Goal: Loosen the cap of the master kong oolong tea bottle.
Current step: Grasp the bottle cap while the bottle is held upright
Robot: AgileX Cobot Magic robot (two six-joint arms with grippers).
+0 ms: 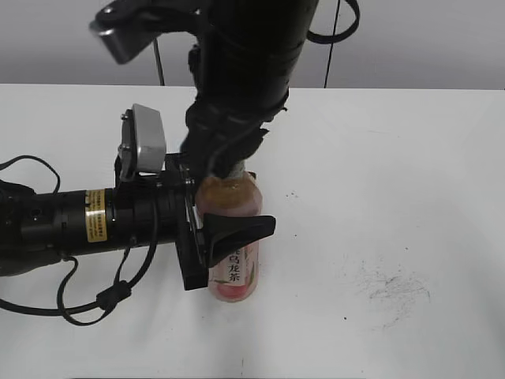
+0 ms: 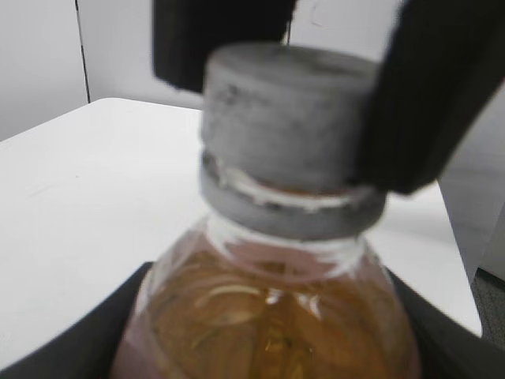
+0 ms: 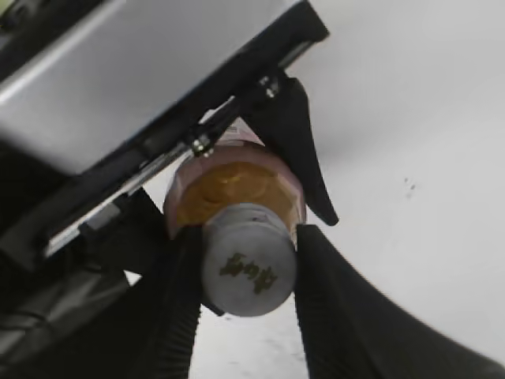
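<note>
Standing upright on the white table (image 1: 394,158), the master kong oolong tea bottle (image 1: 233,272) is held from two directions, an arrangement that reads as brace-and-twist. Left gripper (image 1: 225,237) comes in level from the side, fingers closed around the bottle body at label height; the left wrist view shows dark finger surfaces at both lower corners hugging the bottle's shoulder. Judged purpose: to stop the body turning and keep it from tipping. Right gripper (image 3: 248,272) descends from above, its black fingers (image 3: 339,308) pressed on opposite sides of the cap (image 3: 248,272), no gap visible between pad and ribbed wall. Cap is light grey with a small dark logo on top, and appears to sit on the neck ring; whether it has begun to lift cannot be told. Amber tea fills the shoulder. Judged step: the twist proper. Risk: pads slipping on the cap if the squeeze is light.
</note>
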